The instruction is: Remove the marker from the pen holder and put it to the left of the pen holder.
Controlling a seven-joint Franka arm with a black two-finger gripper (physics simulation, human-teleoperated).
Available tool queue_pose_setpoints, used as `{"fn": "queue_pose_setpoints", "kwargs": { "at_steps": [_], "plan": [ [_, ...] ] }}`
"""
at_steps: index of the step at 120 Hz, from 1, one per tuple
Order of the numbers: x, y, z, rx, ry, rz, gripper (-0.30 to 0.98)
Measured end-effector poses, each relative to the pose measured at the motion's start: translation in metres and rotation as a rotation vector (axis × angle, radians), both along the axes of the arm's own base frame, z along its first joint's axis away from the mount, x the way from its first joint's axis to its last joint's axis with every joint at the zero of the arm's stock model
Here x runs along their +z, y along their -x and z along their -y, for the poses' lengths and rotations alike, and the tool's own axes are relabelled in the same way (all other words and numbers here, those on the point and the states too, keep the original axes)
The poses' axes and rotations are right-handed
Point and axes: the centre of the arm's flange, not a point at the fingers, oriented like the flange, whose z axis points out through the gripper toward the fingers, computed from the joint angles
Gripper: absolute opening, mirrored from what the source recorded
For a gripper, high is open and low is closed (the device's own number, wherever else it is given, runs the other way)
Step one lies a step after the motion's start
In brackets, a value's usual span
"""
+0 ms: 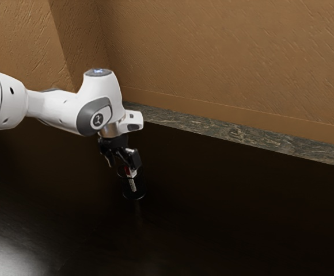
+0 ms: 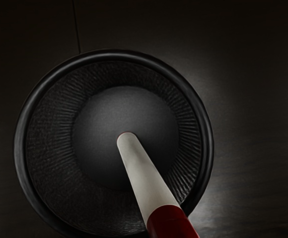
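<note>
The black gripper (image 1: 121, 163) is open in the exterior view, its fingers spread apart just above the pen holder (image 1: 134, 196). The marker (image 1: 132, 183), white with a red part near its upper end, stands tilted in the holder, its top close to the finger on the exterior view's right. In the wrist view the round black pen holder (image 2: 22, 148) is seen from above with its ribbed inside. The marker (image 2: 146, 181) leans across it, the white end toward the holder's floor and the red part nearest my hand. Contact between marker and finger cannot be made out.
The dark, glossy table (image 1: 224, 213) surrounds the holder. Along its far side runs a grey stone-like strip (image 1: 236, 133), with a brown textured wall (image 1: 230, 57) behind it.
</note>
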Motion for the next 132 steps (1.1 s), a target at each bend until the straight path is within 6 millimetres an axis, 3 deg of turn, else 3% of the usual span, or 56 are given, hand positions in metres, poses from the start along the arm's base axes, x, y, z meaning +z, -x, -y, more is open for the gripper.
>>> {"fn": "queue_pose_setpoints", "kwargs": {
  "at_steps": [13,35,49,67,89,113,132],
  "plan": [
    [0.000,-0.001,0.000,0.002,0.001,0.005,0.65],
    [0.005,-0.001,0.000,-0.002,-0.001,0.017,0.28],
    [0.006,-0.001,0.000,-0.005,-0.003,0.021,0.12],
    [0.007,-0.001,0.000,-0.007,-0.006,0.023,0.00],
    [0.009,0.000,-0.002,0.000,-0.015,0.028,-0.07],
    [0.066,0.009,-0.007,0.005,-0.025,0.120,-0.09],
    [0.135,0.026,-0.013,0.000,-0.049,0.214,-0.10]
  ]
}}
